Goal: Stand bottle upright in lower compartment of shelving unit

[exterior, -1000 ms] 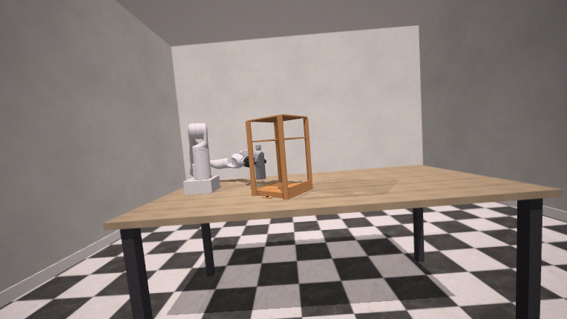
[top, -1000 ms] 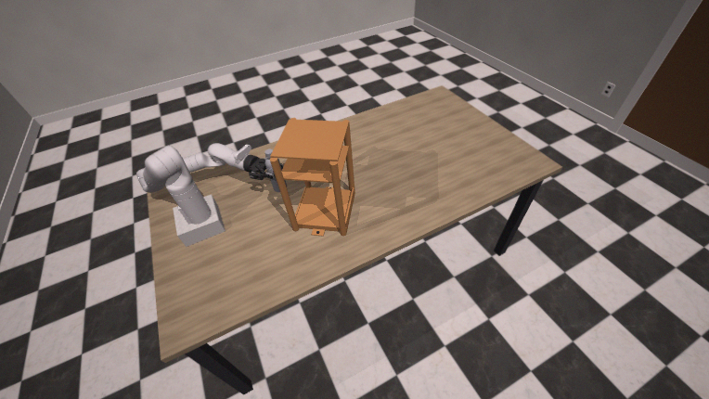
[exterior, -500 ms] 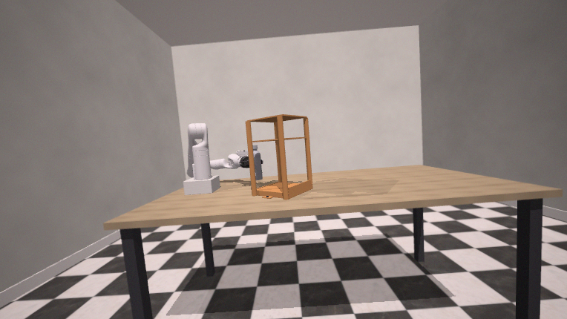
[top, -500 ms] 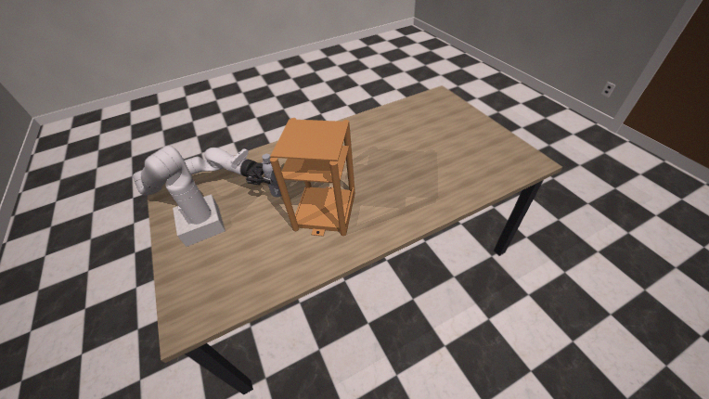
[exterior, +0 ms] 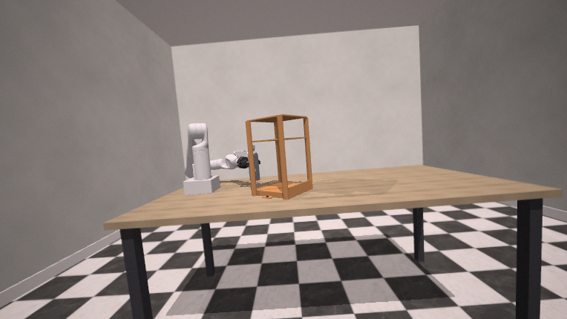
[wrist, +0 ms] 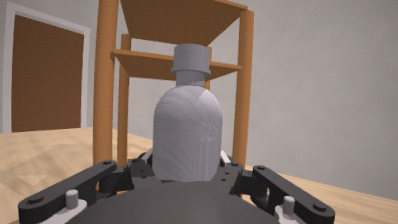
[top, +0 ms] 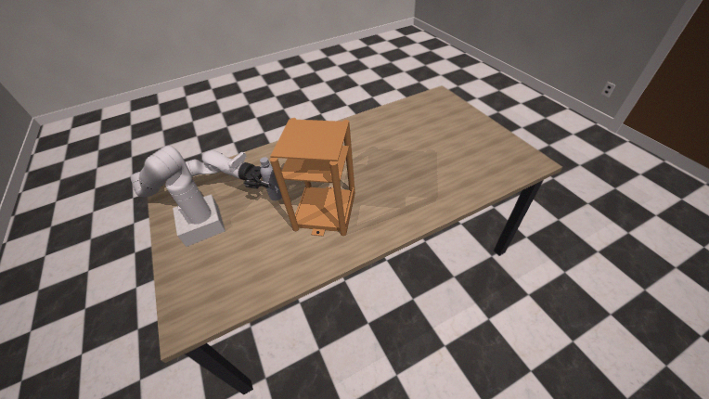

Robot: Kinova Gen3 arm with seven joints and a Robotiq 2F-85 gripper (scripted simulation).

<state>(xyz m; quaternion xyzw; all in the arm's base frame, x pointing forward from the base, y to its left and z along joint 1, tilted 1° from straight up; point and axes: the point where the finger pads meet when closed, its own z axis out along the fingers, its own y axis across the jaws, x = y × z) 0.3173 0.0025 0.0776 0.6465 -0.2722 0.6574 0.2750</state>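
Transport step: with the black two-finger end effector (top: 263, 183) (exterior: 251, 162) (wrist: 186, 158) clamped on the grey capped bottle (top: 270, 179) (exterior: 256, 166) (wrist: 187, 132), advance upright into the orange shelving unit's (top: 311, 140) (exterior: 282, 158) (wrist: 103, 85) lower compartment.

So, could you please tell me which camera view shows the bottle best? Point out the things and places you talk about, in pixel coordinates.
The wrist view: the bottle (top: 274, 186) (exterior: 256, 166) (wrist: 188, 132) appears large, its cap and shoulders plain. The top view shows it small beside the shelf; in the exterior view, a post partly hides it.
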